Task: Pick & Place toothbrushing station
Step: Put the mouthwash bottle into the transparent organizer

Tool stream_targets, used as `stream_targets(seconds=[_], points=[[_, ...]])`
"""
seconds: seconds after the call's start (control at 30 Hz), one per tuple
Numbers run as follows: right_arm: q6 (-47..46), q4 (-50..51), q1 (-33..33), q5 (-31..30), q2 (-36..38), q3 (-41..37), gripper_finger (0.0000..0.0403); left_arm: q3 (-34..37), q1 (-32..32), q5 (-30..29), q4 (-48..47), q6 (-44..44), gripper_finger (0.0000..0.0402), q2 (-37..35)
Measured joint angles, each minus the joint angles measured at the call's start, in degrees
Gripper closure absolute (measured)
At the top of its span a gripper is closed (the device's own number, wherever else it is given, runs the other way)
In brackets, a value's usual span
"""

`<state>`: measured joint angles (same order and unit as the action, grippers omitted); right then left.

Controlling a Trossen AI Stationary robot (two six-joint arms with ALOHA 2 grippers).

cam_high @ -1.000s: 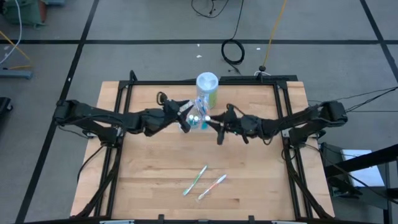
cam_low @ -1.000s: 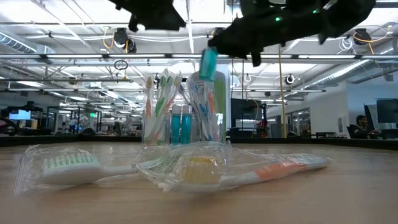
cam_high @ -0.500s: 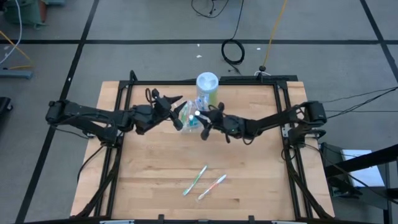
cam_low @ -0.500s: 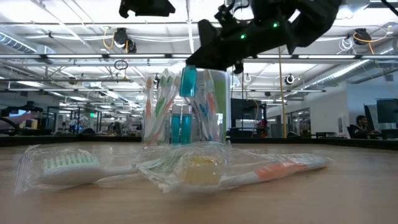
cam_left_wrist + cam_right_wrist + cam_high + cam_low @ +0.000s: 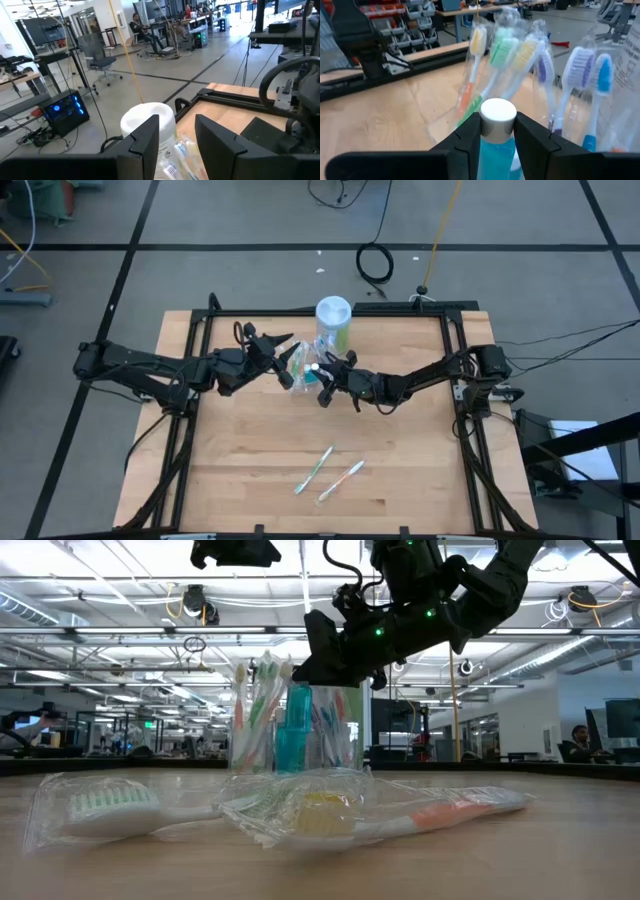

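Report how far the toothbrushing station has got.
Done: the clear plastic cup already stands full of wrapped pastel toothbrushes. In hand: the right claw grips a small blue tube with a white cap at the cup; the left claw hovers open beside it. Left: two wrapped toothbrushes lie near the front edge.

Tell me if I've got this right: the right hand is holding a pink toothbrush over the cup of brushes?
Not quite. The right hand holds a blue tube with a white cap, not a pink toothbrush; the right wrist view shows it. It is indeed at the cup of brushes.
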<state>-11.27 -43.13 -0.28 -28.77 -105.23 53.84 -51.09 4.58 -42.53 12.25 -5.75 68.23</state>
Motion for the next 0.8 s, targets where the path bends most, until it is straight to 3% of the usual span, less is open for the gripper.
stream_targets(seconds=[0.43, 0.8], points=[[1.46, 9.6, -1.25, 0.44, 0.0, 0.0, 0.0309, 0.0, 0.0, -0.01, -0.04, 0.21, 0.0268, 0.0], [1.47, 10.42, -2.15, 0.48, 0.02, -0.01, 0.0247, 0.0, 0.0, -0.01, -0.04, 0.21, 0.0268, 0.0]])
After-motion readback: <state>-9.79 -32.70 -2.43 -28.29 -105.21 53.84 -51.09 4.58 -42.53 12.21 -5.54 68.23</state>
